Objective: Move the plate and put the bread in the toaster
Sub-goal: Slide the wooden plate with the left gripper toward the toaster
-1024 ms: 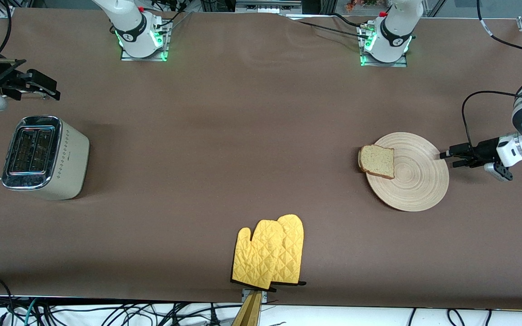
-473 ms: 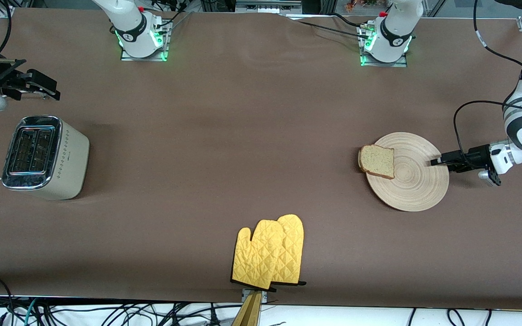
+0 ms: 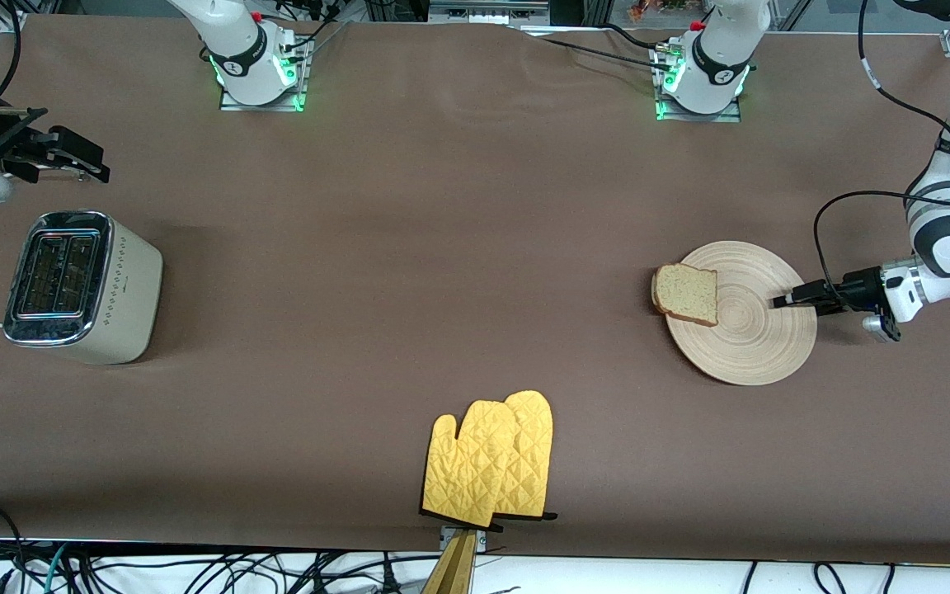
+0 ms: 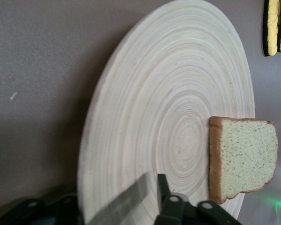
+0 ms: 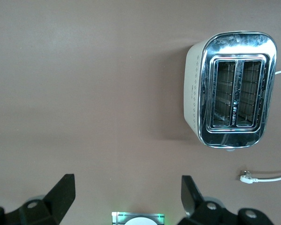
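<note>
Left gripper [image 3: 780,301] reached over round pale-wood plate [image 3: 759,342] rim bearing speckled bread slice [image 3: 687,294], finger state unclear, lower finger hidden; right gripper [image 3: 71,161], fingers spread, waited above cream chrome-topped toaster [image 3: 79,285].

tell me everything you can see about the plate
The plate is a large round flat disc of pale wood with concentric ring grooves, lying flat on the brown table toward the left arm's end. A bread slice rests on its rim, overhanging the edge toward the right arm's end. The left gripper is at the rim nearest the left arm's end, one finger over the top surface, closing on the edge.
</note>
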